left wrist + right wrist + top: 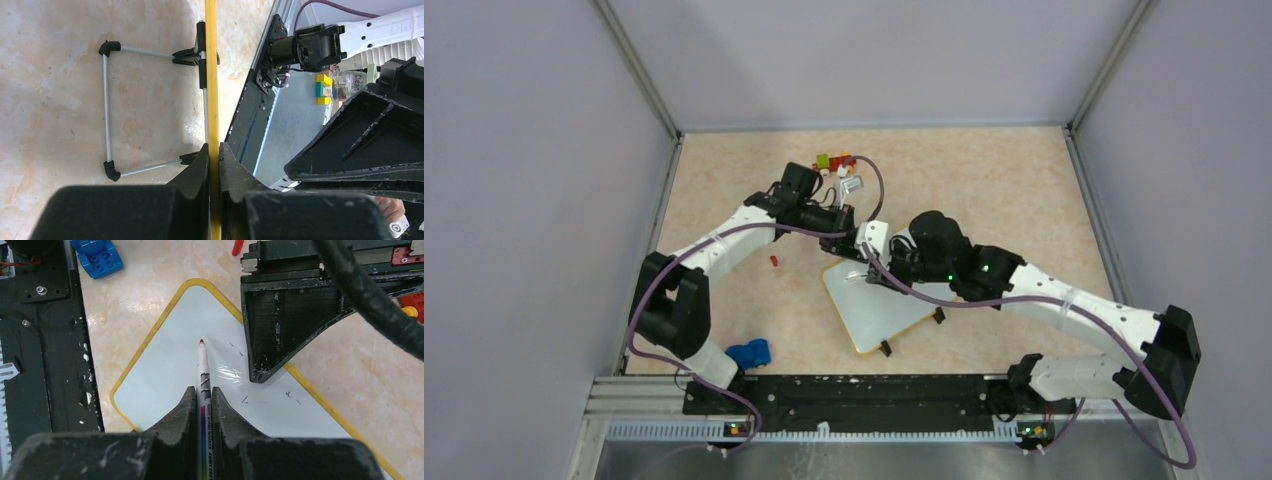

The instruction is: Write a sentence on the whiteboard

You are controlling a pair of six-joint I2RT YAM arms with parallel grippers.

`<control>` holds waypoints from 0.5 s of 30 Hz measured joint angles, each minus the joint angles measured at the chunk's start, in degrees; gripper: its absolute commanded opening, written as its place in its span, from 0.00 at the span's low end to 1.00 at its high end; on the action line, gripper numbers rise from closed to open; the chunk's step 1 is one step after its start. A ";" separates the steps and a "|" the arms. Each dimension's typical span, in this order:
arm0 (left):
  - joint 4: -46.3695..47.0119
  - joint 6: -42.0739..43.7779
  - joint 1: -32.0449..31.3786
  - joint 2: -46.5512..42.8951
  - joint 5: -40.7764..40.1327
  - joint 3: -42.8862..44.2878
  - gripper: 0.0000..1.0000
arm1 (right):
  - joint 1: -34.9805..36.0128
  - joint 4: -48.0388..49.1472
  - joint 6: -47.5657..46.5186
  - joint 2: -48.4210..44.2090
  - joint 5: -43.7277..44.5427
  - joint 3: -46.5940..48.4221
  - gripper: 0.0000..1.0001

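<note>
Clamping glossy white, yellow-rimmed whiteboard (170, 365) by its rim in tightly closed left claw (214, 150); pinching slim red-tipped marker (203, 370) in closed right claw (202, 392), tip just ahead. Probably light, stiff, slippery.

Plain pale grey walls (864, 60) close in three sides, joined at the back corners by slim aluminium posts (639, 70), around a beige marbled tabletop (1004, 190) under soft, even light, with a black rail (864, 395) and a steel ledge (864, 460) along the near edge.
</note>
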 measured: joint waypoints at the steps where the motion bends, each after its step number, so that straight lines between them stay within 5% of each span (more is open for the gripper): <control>1: 0.00 0.00 0.00 0.00 0.00 0.00 0.00 | 0.00 -0.11 0.00 0.33 0.44 0.26 0.00; 15: 0.00 0.00 0.02 0.02 0.22 0.00 0.00 | 0.00 -0.28 0.44 1.44 1.07 3.56 0.00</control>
